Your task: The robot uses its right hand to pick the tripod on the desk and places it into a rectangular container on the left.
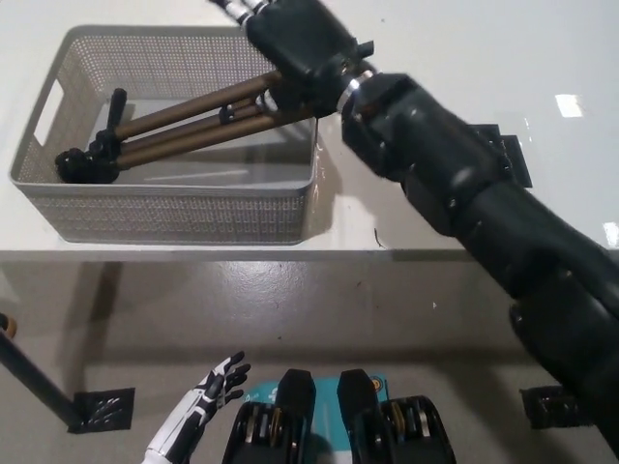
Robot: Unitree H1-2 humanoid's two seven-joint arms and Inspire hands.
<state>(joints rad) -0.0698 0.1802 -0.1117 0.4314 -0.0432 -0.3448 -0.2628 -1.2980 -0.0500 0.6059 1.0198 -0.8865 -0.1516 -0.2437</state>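
Right now your tripod (174, 128) lies inside the grey mesh container (184, 215), which sits at the left end of the white desk (426, 39), close to the desk's front edge. The tripod's dark head is down in the container's front-left corner, and its brown legs run diagonally up toward the back-right corner, where the leg ends pass under the black right hand (300, 43). That end looks raised toward the right wall's rim, so the tripod sits tilted rather than flat.

Your right hand is over the container's back-right corner, its back turned up to the camera. Its fingers are open, not closed on the legs; it has let go of the tripod and is rising away. The black forearm stretches from there across the desk toward the bottom right.

A patch of black tape (511, 159) shows on the desk just beyond the forearm, near the right edge.

Your white left hand (208, 396) hangs low at the lower left, below the desk's front edge, fingers spread and holding nothing.
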